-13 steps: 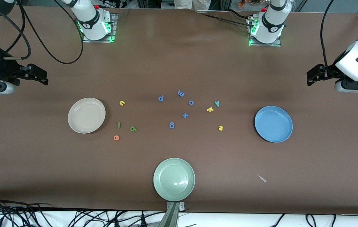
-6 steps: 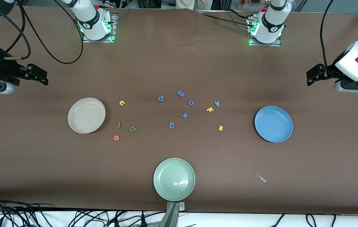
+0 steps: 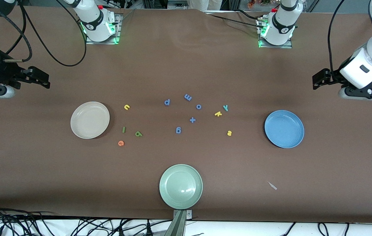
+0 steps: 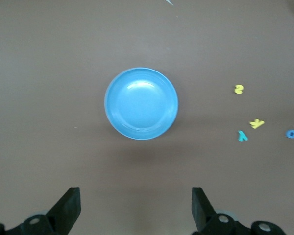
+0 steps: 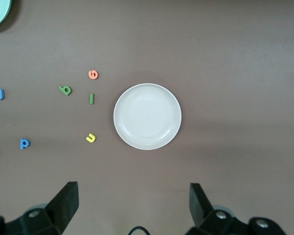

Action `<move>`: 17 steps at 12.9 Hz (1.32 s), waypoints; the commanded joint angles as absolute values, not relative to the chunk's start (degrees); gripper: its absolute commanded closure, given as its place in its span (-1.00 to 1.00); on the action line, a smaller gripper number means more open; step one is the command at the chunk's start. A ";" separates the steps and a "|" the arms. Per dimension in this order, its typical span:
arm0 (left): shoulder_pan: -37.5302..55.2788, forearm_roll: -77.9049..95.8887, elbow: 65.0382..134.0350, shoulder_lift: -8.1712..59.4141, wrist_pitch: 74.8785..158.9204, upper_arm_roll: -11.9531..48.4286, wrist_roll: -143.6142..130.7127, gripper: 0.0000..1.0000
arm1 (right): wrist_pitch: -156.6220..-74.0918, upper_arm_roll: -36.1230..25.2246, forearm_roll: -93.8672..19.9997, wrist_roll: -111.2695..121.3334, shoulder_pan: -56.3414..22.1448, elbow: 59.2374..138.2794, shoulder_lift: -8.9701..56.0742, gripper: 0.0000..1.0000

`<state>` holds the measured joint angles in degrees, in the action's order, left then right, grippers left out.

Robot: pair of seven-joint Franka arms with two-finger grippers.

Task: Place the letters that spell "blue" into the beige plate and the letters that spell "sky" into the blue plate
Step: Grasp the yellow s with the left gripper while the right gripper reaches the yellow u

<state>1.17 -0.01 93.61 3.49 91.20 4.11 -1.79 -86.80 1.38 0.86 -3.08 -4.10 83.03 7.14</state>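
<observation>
Brown tabletop [image 3: 186,65].

Round shallow cream-beige plate [image 3: 90,120], empty, toward the right arm's end. Just beside it, four small foam letters: yellow u [image 3: 126,107], dark green l [image 3: 123,129], olive-green b [image 3: 138,133], orange e [image 3: 121,143].

Round shallow mid-blue plate [image 3: 284,128], empty, toward the left arm's end. Near it: teal-green y [image 3: 225,107] just beside yellow k [image 3: 218,113]; yellow s [image 3: 229,133] apart, nearer the camera.

Blue-purple foam letters [image 3: 188,97] scattered mid-table. Pale green round plate [image 3: 181,186] nearest the camera.

Left gripper [image 4: 136,208]: jaws wide apart, holding nothing, over bare tabletop by the blue plate.

Right gripper [image 5: 133,205]: jaws wide apart, holding nothing, over bare tabletop by the beige plate.
</observation>
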 commanded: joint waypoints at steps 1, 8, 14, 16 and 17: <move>1.49 1.76 93.25 6.40 91.23 4.04 -0.70 -1.00 | -86.92 1.58 0.35 -2.99 -3.69 82.79 6.86 -1.00; 11.23 2.11 89.67 19.22 95.97 5.10 -1.57 -1.00 | -87.19 1.58 0.09 -2.02 -3.43 82.79 11.15 -1.00; 18.63 2.11 87.63 33.38 110.09 5.10 -2.80 -1.00 | -86.58 1.67 -0.26 -2.29 -3.96 82.88 15.62 -1.00; 20.38 1.93 87.54 37.42 117.12 4.92 -8.50 -1.00 | -87.10 1.84 0.08 -2.20 -4.13 82.88 16.00 -1.00; 21.52 1.50 87.63 39.27 119.51 4.66 -10.27 -1.00 | -87.19 1.93 0.09 -2.28 -4.22 82.88 16.43 -1.00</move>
